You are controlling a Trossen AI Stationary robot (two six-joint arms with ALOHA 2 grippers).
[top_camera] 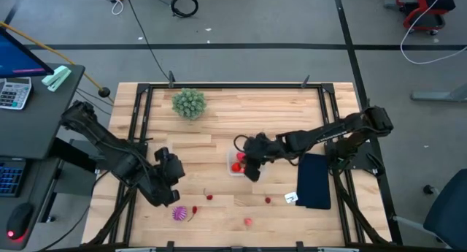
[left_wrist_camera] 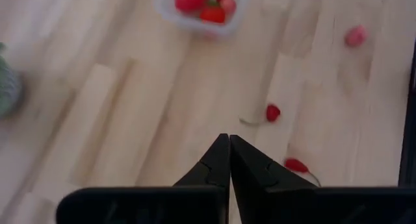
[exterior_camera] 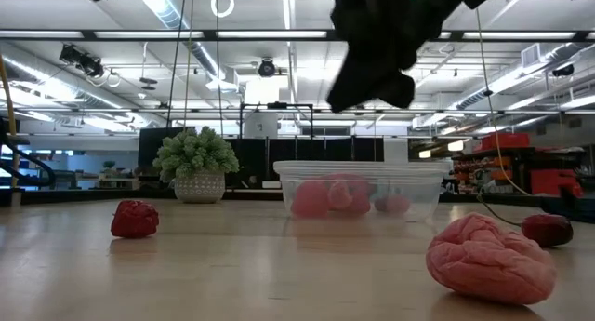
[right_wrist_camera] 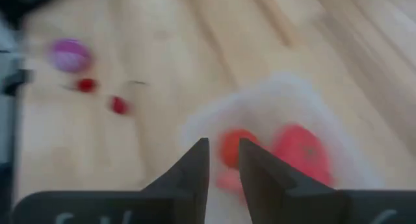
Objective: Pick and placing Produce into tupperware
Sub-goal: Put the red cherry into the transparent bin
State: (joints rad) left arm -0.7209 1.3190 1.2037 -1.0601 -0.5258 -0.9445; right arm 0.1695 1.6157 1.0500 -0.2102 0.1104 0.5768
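The clear tub (top_camera: 235, 166) stands mid-table with several red and pink toy pieces inside (right_wrist_camera: 296, 149); it also shows in the low view (exterior_camera: 358, 191). My right gripper (top_camera: 252, 169) hovers just above the tub, its fingers (right_wrist_camera: 224, 146) a narrow gap apart and empty. My left gripper (top_camera: 169, 188) is shut and empty (left_wrist_camera: 229, 139) near the front left, above the bare wood. Loose on the table lie a spiky purple piece (top_camera: 179, 213), small red pieces (top_camera: 209, 197) (top_camera: 268, 200) and a pink piece (top_camera: 248, 222).
A bushy green plant in a pot (top_camera: 189, 104) stands at the far left. A flat dark blue pad (top_camera: 315, 180) lies at the right under the right arm, with a small white item (top_camera: 291, 198) beside it. Black frame rails run along the table's edges.
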